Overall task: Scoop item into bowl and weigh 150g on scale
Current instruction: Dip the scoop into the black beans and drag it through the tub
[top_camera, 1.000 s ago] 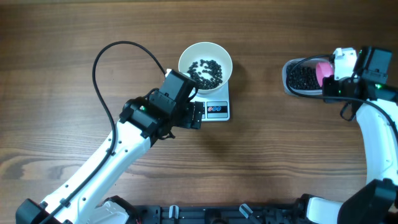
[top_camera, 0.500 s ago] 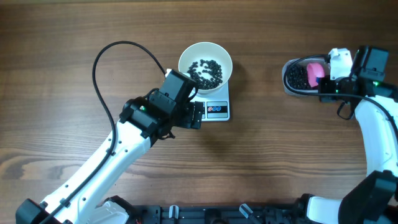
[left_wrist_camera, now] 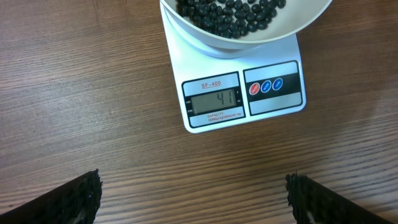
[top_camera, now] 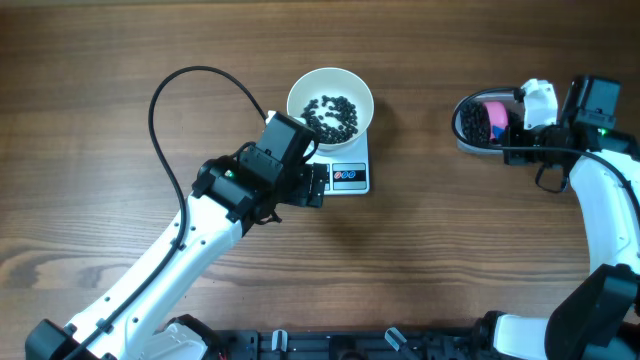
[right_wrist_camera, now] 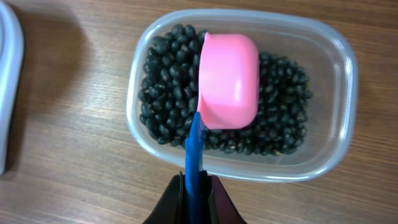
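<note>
The small round black beans (left_wrist_camera: 230, 15) lie in two places: a shallow layer in the round white bowl (top_camera: 300, 90), which sits on the small white digital scale (left_wrist_camera: 273, 106), and a deep bed in the clear plastic tub (right_wrist_camera: 336, 74) well apart at 3 o'clock from the bowl on the wooden worktop (top_camera: 120, 60). My right gripper (right_wrist_camera: 194, 193) is clamped tight on the blue handle (right_wrist_camera: 194, 149) of the pink scoop (right_wrist_camera: 228, 81), whose cup is over the tub's beans; I cannot tell whether it is loaded. My left gripper (left_wrist_camera: 193, 199) is spread wide and empty, just beside the scale's display end. The display reads well short of target, I judge. The thin handle could twist in my grip and spill beans across the worktop, a heaped scoop could overshoot, and my left gripper could nudge the scale.
</note>
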Controlling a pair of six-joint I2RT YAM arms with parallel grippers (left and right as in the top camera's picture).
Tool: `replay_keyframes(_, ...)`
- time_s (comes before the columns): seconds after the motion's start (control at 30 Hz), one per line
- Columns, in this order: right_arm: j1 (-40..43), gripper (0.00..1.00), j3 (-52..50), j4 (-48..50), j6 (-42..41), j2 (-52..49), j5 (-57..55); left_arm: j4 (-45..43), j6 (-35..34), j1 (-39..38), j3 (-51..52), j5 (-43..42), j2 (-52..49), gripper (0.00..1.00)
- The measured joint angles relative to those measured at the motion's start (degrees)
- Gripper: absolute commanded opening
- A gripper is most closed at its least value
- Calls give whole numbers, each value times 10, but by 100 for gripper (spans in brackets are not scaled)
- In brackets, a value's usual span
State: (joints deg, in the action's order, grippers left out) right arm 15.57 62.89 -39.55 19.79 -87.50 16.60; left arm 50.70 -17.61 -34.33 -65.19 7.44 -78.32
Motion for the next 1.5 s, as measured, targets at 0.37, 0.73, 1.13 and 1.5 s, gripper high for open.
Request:
replay_keyframes(0.37,15,4,0,-24,1,0,27,0,0,0,0,0,0,100)
replay_keyframes(0.73,47,4,0,-35,-5,0,88,0,0,0,0,0,0,100)
replay_keyframes(1.13,52,4,0,-40,-110,0,115,0,0,0,0,0,0,100)
replay_keyframes(1.5,53,4,0,-40,-174,0,121,0,0,0,0,0,0,100)
